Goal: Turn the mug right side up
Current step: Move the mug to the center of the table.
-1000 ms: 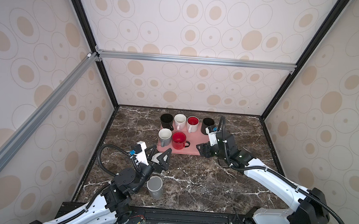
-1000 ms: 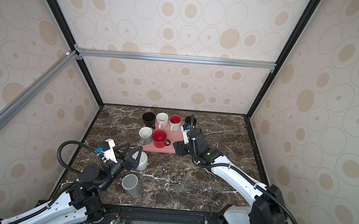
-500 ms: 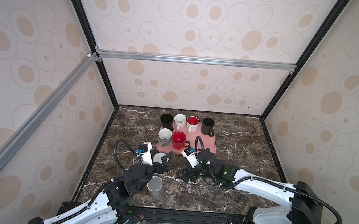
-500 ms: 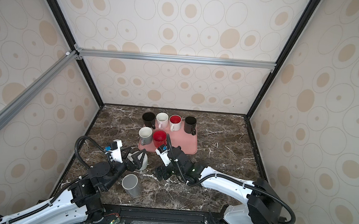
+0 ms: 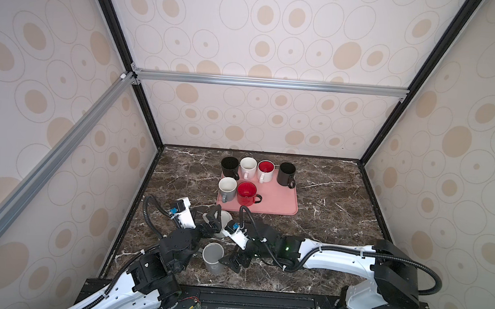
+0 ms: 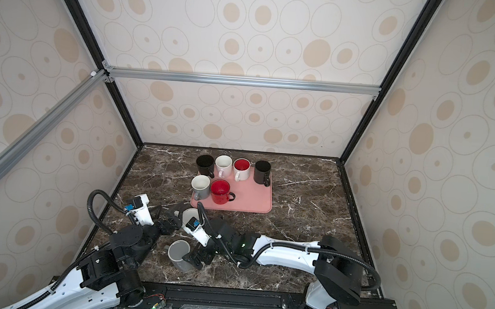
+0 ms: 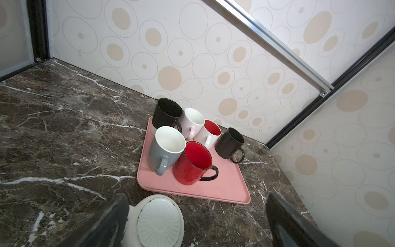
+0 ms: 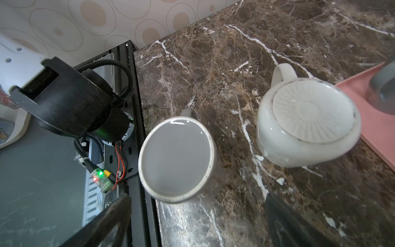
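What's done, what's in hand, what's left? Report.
Done: six mugs stand upright on the pink tray, and a grey mug stands upright on the table. In hand: the left gripper, fingers open, is still well above the upside-down white mug, no grip yet; the right gripper is open beside the grey mug. Left: grasp, flip, set down.

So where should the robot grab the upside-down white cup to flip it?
By its round side wall, coming in level from the side, fingers squeezing across the body of the white cup, clear of the handle. Its ribbed bottom faces up and its mouth is down, so there's no rim to pinch. The open left gripper is still well above it.
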Robot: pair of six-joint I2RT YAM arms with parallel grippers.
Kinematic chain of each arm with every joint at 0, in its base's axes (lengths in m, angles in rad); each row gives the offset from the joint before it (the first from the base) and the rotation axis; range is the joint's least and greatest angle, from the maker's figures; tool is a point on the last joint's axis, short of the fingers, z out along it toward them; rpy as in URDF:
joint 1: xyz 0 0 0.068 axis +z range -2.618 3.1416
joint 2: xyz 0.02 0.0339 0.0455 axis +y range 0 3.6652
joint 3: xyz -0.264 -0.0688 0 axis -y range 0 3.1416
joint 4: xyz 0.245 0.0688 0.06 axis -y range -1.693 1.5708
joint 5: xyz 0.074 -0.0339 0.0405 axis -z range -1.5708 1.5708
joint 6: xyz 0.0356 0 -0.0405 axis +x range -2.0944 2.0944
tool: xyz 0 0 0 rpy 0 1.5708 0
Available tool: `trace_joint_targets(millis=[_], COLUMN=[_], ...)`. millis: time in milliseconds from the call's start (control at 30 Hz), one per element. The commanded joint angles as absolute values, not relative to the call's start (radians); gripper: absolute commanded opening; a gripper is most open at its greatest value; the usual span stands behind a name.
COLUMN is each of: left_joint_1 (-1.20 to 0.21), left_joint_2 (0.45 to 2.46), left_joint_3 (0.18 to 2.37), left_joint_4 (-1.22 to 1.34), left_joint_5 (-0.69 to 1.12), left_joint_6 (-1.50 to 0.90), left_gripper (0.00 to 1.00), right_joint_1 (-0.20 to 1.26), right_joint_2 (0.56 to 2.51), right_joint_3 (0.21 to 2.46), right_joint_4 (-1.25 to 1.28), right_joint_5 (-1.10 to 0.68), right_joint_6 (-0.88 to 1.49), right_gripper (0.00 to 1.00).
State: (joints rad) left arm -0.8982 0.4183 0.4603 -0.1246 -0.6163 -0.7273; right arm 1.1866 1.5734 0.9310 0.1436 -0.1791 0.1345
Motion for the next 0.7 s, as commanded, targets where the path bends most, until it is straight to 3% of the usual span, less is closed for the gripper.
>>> trace_joint_targets(millis=[0,400,667], left_joint_1=[-0.894,-0.894,-0.894], left_joint_2=[0.398,0.302,0.302], left_joint_3=[0.479,0.423,0.425], left_joint_4=[-0.168,-0.115,-0.123], left_joint_5=[-0.675,-0.701,-0.693], left_joint_6=[-0.769,-0.773,-0.769], left_gripper=[0.99,0.99,0.99], right_joint_1=[1.211,1.258,1.258], right_joint_2=[1.615,1.767,1.809], right_joint_3=[0.960,1.014,1.017], right_joint_4=[0.230,0.341,0.353], right_joint_5=[-0.175,-0.122,-0.150], right_joint_6=[0.090,0.030,-0.013], right_gripper=[0.99,1.00,0.89])
